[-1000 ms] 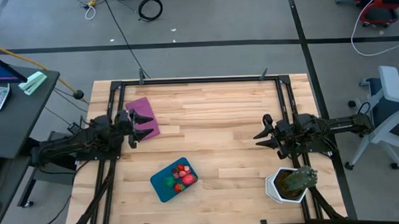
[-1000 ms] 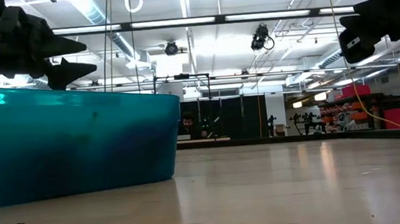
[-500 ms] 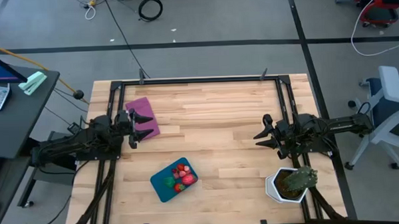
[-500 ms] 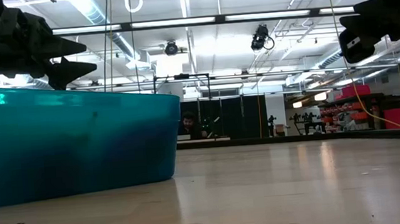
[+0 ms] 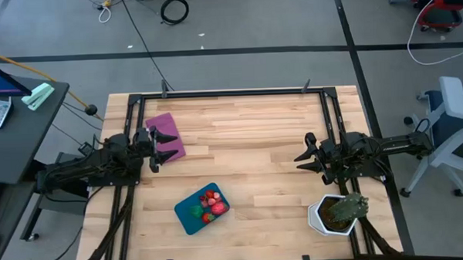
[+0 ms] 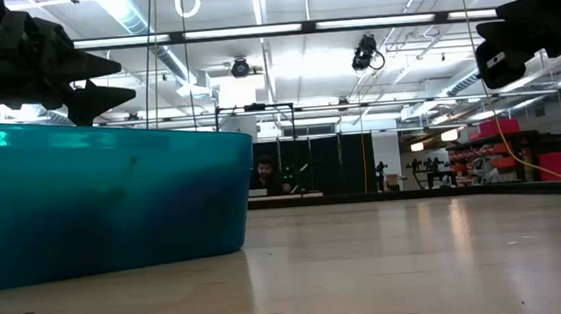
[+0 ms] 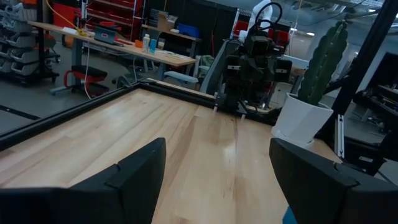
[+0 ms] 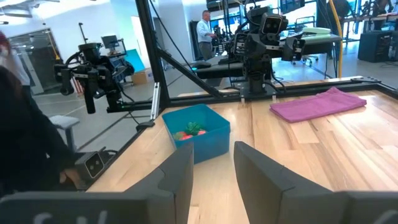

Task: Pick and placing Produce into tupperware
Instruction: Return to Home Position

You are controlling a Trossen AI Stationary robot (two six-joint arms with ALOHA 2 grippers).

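The teal-blue tupperware (image 5: 202, 208) sits near the table's near edge, left of centre; its wall fills the left of the low view (image 6: 93, 197), and it shows in the right wrist view (image 8: 198, 132). Red and pink produce (image 5: 212, 205) and one green piece (image 5: 196, 211) lie inside it. My left gripper (image 5: 167, 145) hovers open at the table's left side, over the purple cloth's edge. My right gripper (image 5: 304, 159) hovers open at the right side. Both are well away from the tupperware.
A flat purple cloth (image 5: 167, 134) lies at the far left, also in the right wrist view (image 8: 318, 103). A spiky green plant in a white hexagonal pot (image 5: 336, 212) stands at the near right corner, seen in the left wrist view (image 7: 305, 106). Bare wood spans the table's middle (image 5: 247, 145).
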